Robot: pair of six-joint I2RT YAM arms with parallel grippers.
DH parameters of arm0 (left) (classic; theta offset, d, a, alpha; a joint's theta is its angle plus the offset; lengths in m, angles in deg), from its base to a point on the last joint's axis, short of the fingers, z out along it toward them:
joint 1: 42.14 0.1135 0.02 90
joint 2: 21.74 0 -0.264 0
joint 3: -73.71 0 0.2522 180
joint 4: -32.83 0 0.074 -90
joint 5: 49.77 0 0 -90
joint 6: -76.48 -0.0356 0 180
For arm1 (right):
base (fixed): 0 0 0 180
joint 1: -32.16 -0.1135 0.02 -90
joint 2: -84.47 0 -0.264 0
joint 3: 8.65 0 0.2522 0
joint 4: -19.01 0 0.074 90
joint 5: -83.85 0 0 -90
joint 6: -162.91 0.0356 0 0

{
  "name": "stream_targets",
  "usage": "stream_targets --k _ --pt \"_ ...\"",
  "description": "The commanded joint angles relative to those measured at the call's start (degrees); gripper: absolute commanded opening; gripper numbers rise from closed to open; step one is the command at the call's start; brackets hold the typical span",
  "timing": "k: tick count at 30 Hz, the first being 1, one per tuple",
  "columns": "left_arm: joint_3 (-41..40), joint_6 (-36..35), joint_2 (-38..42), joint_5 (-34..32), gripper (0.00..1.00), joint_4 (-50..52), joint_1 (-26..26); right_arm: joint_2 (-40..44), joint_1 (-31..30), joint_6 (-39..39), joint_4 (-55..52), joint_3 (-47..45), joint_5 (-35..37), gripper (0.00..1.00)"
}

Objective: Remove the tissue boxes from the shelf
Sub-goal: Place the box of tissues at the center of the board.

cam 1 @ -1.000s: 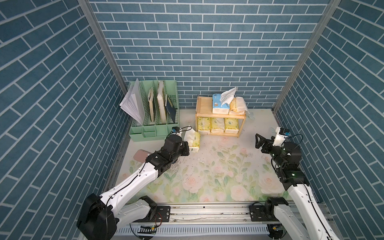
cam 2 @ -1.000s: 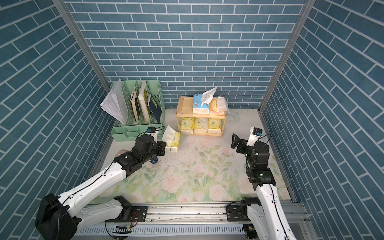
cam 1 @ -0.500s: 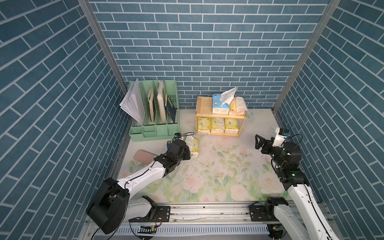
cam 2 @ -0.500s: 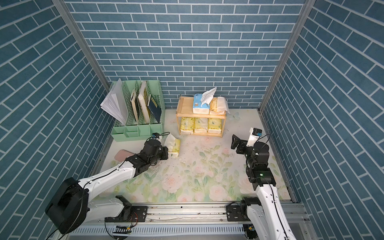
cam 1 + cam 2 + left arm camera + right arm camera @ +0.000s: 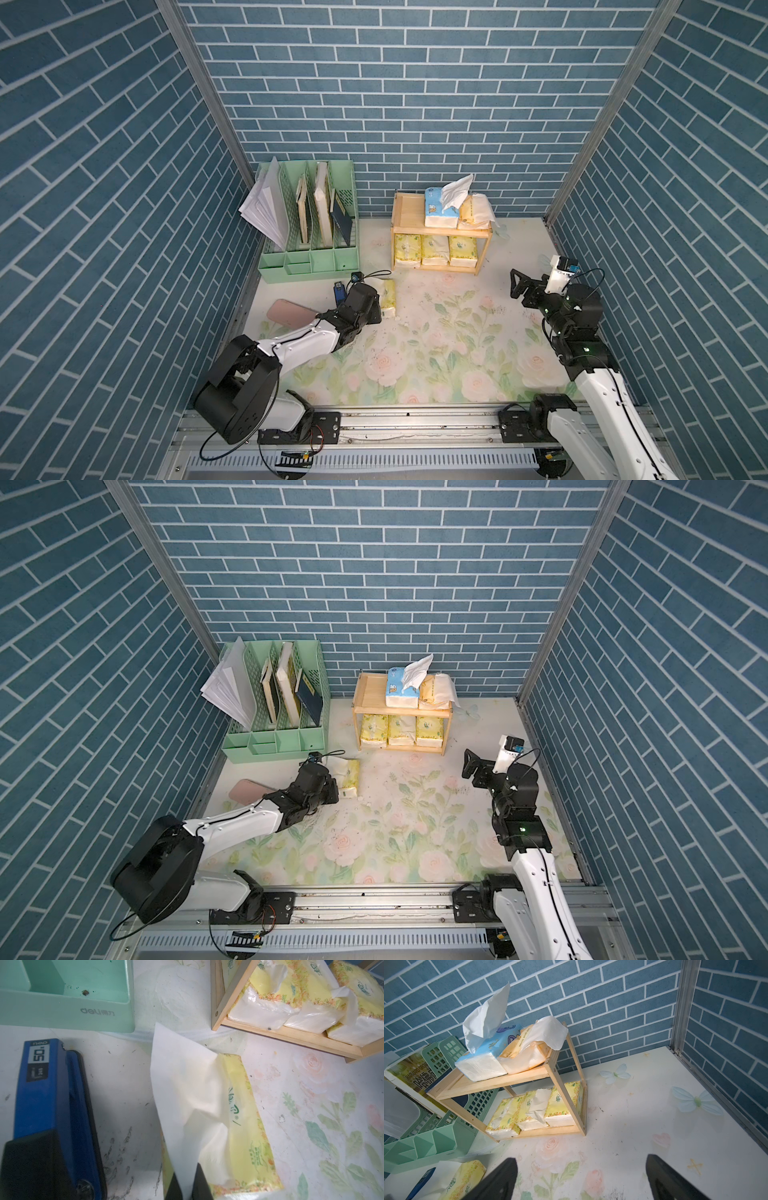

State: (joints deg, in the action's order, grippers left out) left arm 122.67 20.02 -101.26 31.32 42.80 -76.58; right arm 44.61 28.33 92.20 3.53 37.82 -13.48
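- My left fingers (image 5: pixel 202 1187) are pinched together on the white tissue sheet (image 5: pixel 187 1095) sticking out of one yellow-green pack (image 5: pixel 245 1126).
- That pack (image 5: pixel 389 297) lies on the desk (image 5: pixel 449 332), left of centre in a top view (just beside the blue stapler (image 5: pixel 47 1095)).
- The shelf (image 5: pixel 409 212), upper middle, holds a blue-and-white pack (image 5: pixel 434 210) and an orange-yellow pack (image 5: pixel 467 212) on top, and three yellow-green packs (image 5: pixel 435 249) below.
- My right fingers (image 5: pixel 502 1180) stand wide apart and empty.
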Motion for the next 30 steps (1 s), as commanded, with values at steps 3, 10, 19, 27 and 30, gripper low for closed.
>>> stream_targets --k 3,10,19,27,30 --pt "-0.4 -0.1 -0.3 -3.3 0.31 1.0 -0.3 1.0 0.1 1.0 0.3 -0.7 0.3 1.00" --pt "1.8 0.1 0.8 -5.4 0.56 6.4 -0.3 1.2 0.1 1.1 0.3 -0.8 0.6 1.00" --pt "7.8 -2.8 9.4 -7.7 0.96 14.9 -0.4 0.9 0.1 1.5 0.8 -0.8 0.2 1.00" --pt "25.3 -9.3 7.8 -3.8 1.00 22.1 -0.3 0.6 0.1 2.8 1.7 -0.7 -1.4 1.00" --pt "31.8 -9.7 5.7 -0.7 0.99 21.6 -0.3 0.6 0.1 3.5 1.8 -0.7 -2.0 1.00"
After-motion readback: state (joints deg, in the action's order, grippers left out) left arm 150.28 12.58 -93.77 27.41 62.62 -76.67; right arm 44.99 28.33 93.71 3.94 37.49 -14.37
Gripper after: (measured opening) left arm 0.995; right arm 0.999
